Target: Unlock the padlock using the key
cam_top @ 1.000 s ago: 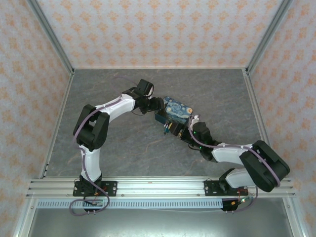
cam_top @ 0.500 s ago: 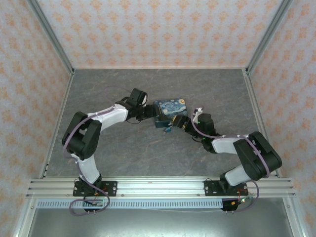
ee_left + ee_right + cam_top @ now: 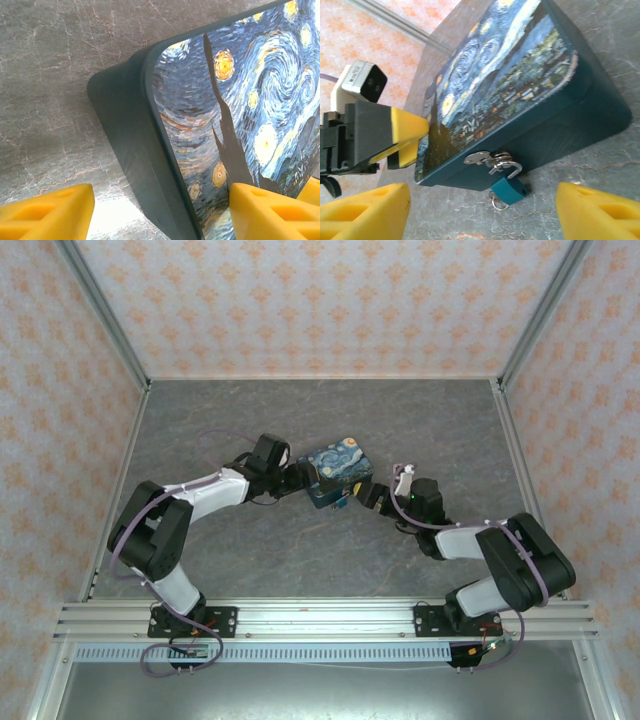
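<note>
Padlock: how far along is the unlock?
Done: the left gripper straddles a corner of the box, jaws open. In hand: the right gripper faces the padlock, open, holding nothing. Left: everything that matters. The padlock hangs from the box's hasp, apparently shut, and I can't tell whether the silvery metal there includes the key.

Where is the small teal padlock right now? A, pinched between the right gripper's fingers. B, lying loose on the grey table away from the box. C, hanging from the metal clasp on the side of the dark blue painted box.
C: the small teal padlock hangs by its shackle from the silvery clasp on the dark blue painted box.
</note>
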